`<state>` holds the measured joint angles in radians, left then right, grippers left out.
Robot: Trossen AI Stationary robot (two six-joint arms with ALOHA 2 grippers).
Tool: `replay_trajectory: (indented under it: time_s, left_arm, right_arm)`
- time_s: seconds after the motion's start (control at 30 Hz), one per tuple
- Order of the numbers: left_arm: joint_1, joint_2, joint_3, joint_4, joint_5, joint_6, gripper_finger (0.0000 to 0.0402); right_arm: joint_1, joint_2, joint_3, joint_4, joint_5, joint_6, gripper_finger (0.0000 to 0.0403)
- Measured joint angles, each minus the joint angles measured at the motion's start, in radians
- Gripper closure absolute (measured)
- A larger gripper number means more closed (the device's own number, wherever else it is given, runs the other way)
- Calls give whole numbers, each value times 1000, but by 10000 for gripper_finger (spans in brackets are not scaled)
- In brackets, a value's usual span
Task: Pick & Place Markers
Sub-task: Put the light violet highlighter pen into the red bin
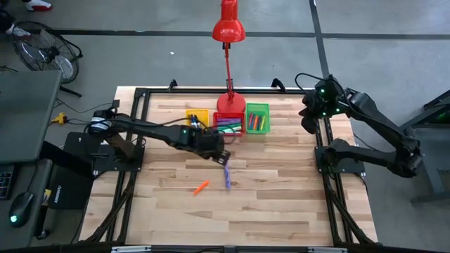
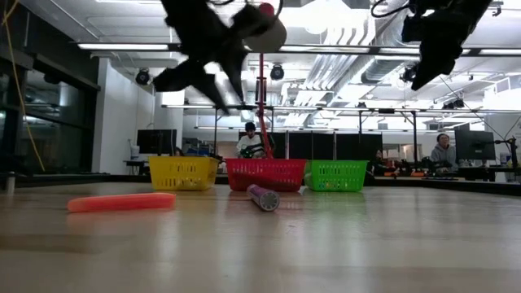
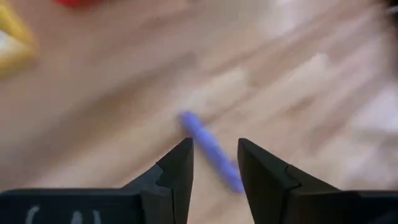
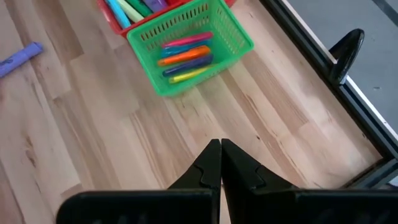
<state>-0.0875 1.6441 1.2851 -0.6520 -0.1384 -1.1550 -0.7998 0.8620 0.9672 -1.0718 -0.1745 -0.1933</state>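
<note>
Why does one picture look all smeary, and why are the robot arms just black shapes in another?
Left wrist view: the slim purple marker and wooden table are streaked with blur past the open left gripper. Low view: bright ceiling lights behind turn both arms into dark outlines; the flat orange marker up close looks soft. Right wrist view: sharp, showing the green mesh basket clearly.

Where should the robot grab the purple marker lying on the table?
Probably mid-barrel, from straight above. The slim purple marker lies flat on the bare wooden table, so its long sides are free. The open left gripper already hangs over it, fingers either side.
</note>
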Motion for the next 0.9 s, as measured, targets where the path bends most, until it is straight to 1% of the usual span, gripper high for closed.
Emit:
replay_trajectory:
  time_s: [0.13,0.2,0.27,0.37,0.43,0.53,0.6,0.7,0.77,0.8,0.9]
  left_arm:
    - [-37,33,5,32,6,-217,279]
    - [-48,49,2,15,6,-327,280]
    - [-53,73,7,46,29,-435,280]
    - [-66,82,4,28,58,-529,280]
    - [-67,112,43,66,67,-561,280]
    - [-65,148,99,-19,79,-581,280]
    - [-63,189,167,-18,98,-585,280]
    - [-63,243,260,-160,117,-592,280]
    - [-64,286,324,-193,133,-599,280]
    - [-64,308,355,-236,134,-601,280]
    - [-64,376,432,-269,156,-603,280]
  right_arm:
    - [10,-32,0,-13,-4,-3,403]
    - [11,-44,0,-16,-3,-12,403]
    - [11,-53,0,-22,-8,-13,403]
    - [15,-63,0,-38,-20,-20,403]
    - [15,-67,0,-61,-31,-51,403]
    - [18,-72,0,-89,-66,-108,403]
    - [40,-78,0,-89,-70,-98,403]
    - [74,-95,0,-84,-72,-95,403]
    - [90,-103,0,-84,-73,-78,403]
    - [96,-109,0,-84,-72,-73,403]
    - [115,-131,0,-86,-78,-59,403]
